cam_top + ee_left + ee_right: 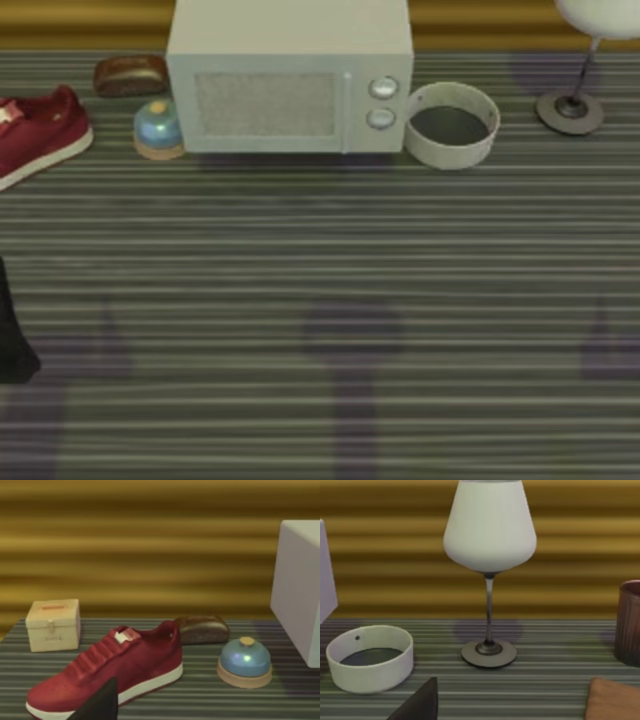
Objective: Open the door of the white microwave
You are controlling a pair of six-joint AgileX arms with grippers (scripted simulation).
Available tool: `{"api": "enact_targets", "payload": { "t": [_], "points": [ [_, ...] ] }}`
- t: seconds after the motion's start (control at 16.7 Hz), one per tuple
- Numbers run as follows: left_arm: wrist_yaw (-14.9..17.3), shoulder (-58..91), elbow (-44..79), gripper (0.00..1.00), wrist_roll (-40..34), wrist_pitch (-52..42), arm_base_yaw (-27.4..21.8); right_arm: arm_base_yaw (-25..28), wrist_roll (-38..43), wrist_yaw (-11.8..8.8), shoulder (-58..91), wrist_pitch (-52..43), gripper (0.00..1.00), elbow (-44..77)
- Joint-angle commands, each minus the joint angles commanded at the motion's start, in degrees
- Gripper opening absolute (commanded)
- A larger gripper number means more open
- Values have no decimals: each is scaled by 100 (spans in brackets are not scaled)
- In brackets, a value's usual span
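Both arms parked; the door (268, 105) looks shut on the white microwave (290, 60)

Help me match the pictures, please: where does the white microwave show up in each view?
Top view: the white microwave stands at the back, centre-left, door shut.
Left wrist view: only its side wall shows, beside the bell.
Right wrist view: just a corner shows.
Shared landmark: the ring-shaped bowl next to it.
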Motion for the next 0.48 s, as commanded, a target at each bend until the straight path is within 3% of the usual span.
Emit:
{"api": "enact_targets", "payload": {
  "t": [0.24, 0.48],
  "points": [
    [-12, 130, 125, 100, 7, -127, -43, 0, 0, 0, 0, 0, 100, 0],
    [-88, 968, 930, 100, -7, -883, -322, 0, 0, 0, 0, 0, 100, 0]
  ]
}}
